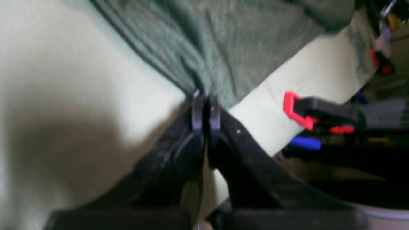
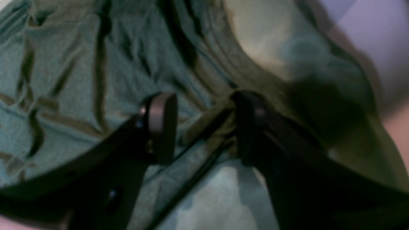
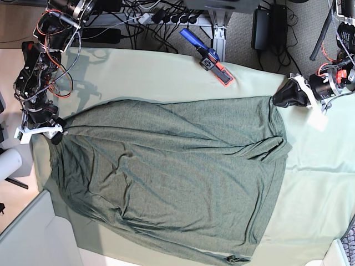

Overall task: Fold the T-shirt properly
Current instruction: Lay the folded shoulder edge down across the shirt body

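A red-and-black clamp [image 3: 216,62] with a blue handle is lying on the pale green table cloth [image 3: 310,183] just beyond the far edge of the T-shirt [image 3: 172,177], which is spreading wrinkled across most of the cloth, and a tangle of cables [image 3: 161,14] is sitting behind the table. Nothing is lying on the shirt itself. The left gripper [image 1: 206,110] is pinching a corner of the T-shirt [image 1: 207,48] with its jaws clenched together, a detail the left wrist view is showing, along with the clamp [image 1: 306,111] close by. The right gripper [image 2: 204,127] is standing with its jaws partly open over the crumpled fabric [image 2: 80,80], a fold lying between them; the base view is showing it with part of its arm at the shirt's opposite corner.
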`<state>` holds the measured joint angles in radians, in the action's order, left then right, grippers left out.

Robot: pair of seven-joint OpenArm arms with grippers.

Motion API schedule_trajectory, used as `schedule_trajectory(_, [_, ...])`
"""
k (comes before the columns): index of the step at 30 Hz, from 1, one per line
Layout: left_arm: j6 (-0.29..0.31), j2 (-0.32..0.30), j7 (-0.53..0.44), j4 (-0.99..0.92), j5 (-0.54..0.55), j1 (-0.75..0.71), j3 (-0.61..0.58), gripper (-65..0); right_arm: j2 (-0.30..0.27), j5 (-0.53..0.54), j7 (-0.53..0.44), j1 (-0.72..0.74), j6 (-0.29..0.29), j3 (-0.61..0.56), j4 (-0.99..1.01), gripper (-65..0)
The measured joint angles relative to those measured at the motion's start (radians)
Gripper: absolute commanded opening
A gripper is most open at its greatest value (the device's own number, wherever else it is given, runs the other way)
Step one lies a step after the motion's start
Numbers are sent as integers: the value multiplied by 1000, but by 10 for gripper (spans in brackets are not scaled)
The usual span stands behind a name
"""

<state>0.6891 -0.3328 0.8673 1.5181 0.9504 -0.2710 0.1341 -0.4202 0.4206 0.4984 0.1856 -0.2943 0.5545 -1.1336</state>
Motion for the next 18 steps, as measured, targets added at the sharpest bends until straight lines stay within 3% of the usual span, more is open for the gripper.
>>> schedule_trajectory(3, [0,0,27,18,-5,16,9,-650,0,0,-1,0,0,0,0,-351])
schedule_trajectory(11, [0,-10,51,296,18,23,69,-650,0,-16,-3,0,0,0,0,-351])
schedule_trajectory(18, [0,-8,21,306,-47,79,69,-650,0,-22,-3,0,0,0,0,-351])
